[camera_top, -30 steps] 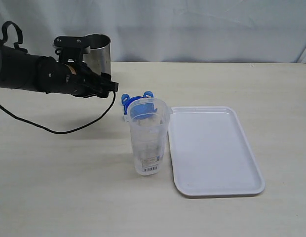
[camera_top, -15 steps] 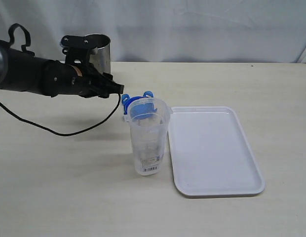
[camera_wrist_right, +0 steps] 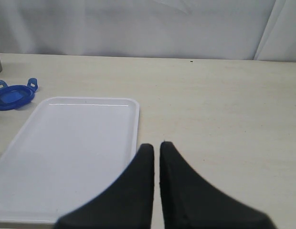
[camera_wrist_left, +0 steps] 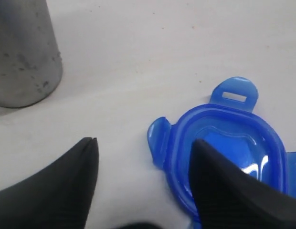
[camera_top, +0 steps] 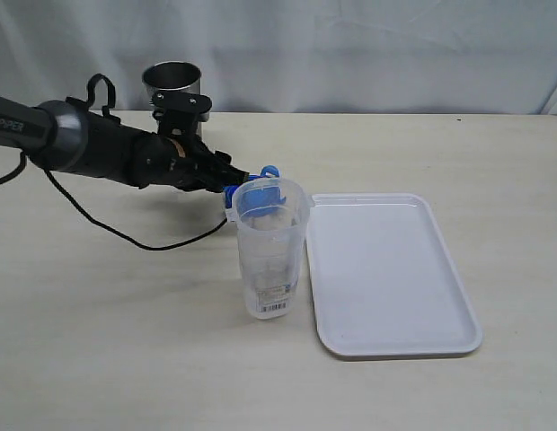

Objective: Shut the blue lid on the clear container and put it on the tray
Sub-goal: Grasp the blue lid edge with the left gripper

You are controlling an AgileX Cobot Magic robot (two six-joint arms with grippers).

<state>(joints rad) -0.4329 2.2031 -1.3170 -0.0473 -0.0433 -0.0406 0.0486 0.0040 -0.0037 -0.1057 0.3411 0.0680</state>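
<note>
Straddling the rim of the blue lid (camera_wrist_left: 229,143) with left gripper (camera_wrist_left: 147,143) parted, nothing grasped yet; right gripper (camera_wrist_right: 156,145) clenched, empty. Next, likely: pinch, lift onto the clear container (camera_top: 269,260).

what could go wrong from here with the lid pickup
1. The left end effector straddles only one edge of the lid, which lies flat on the table; a shallow pinch may slip or tip it.
2. The tall container stands close by the lid; a swing on lift-off could knock it over.
3. The steel cup stands nearby and might get bumped.
</note>
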